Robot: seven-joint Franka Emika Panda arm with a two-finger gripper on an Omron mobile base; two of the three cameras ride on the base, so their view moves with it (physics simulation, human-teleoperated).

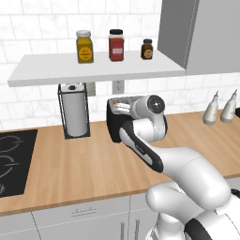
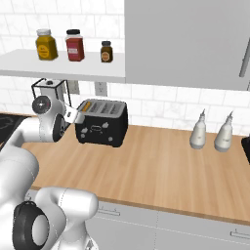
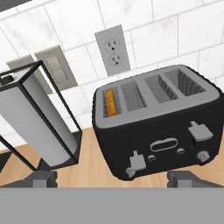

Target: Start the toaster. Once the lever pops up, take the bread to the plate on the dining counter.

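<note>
**Toaster already started, gripper lined up in front of it**

So the toaster (image 3: pixel 157 127) is sitting on the wood counter (image 1: pixel 89 164) against the tiled wall, right beside the paper-towel holder (image 3: pixel 39 118). The bread (image 3: pixel 111 102) is down in the slot at one end, just an orange edge showing. On the front there are two levers: the one (image 3: pixel 135 162) under the bread's slot sits low, the other (image 3: pixel 200 131) sits higher. Low means already pushed.

Risk as I see it: the bread-side lever is small and off to one side of the gripper's centre line. Go straight in and the fingers could land on the middle button or the casing and shove the whole toaster back toward the wall. Hitting the wrong lever would start the empty slots.

The arm (image 1: pixel 154 154) reaches forward low over the counter, wrist bent so the hand looks slightly down at the toaster's front. The gripper (image 3: pixel 113 178) is spread wide with nothing between the fingers, short of the toaster and not touching it.
</note>
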